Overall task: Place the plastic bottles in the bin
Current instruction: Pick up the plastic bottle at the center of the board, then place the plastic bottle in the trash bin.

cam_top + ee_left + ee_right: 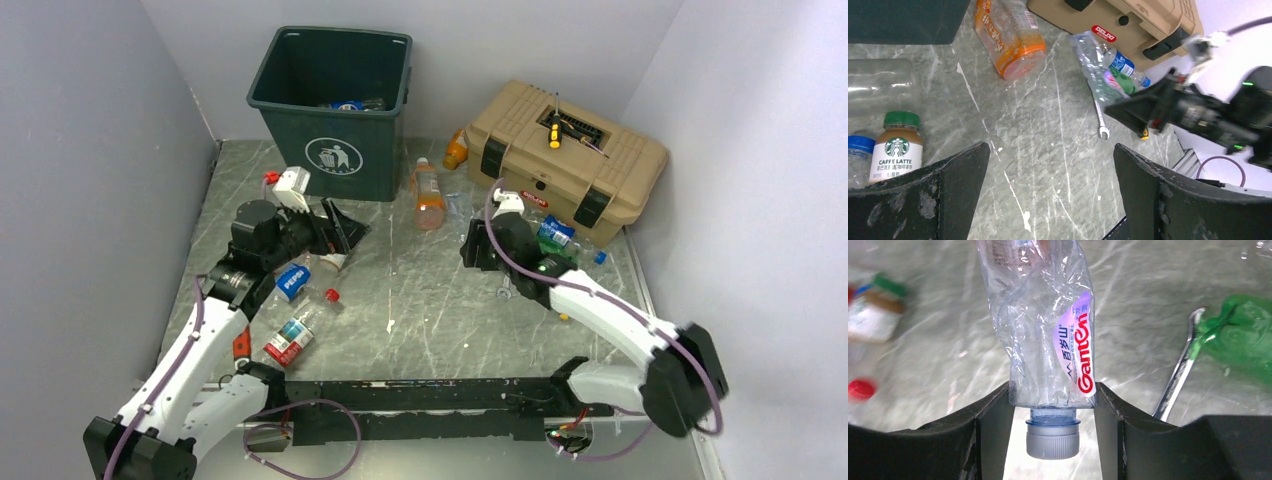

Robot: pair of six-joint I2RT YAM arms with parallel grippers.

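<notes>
Top external view: a grey-green marbled table (420, 300), streaked with white scratches, sits boxed in by plain pale walls (80, 150) on three sides. The dark green bin (330, 100) stands at the back, left of centre, with a few bottles lying in its bottom. A tan toolbox (570, 160) sits at the back right, and a yellow-handled screwdriver (554, 135) lies on its lid. An orange bottle (428, 195) lies between bin and toolbox. A Pepsi bottle (292, 282) and a red-labelled bottle (295, 338) lie near the left arm.

The left gripper (1050, 155) hovers over the table near the bin's front, its jaws spread wide with nothing between them. The right gripper (1053, 395) is clamped on the neck end of a crumpled clear bottle (1043, 325), with the grey cap pointing back toward the wrist camera. A green bottle (1243, 340) lies beside a wrench (1175, 375) on the table.

From above, the right arm's fingers and much of the held bottle show to the left of its wrist. The left side of the right wrist view is blurred. In the left wrist view, a latte bottle (898, 145) lies at the left, and a clear bottle above it is cut off by the frame edge.
</notes>
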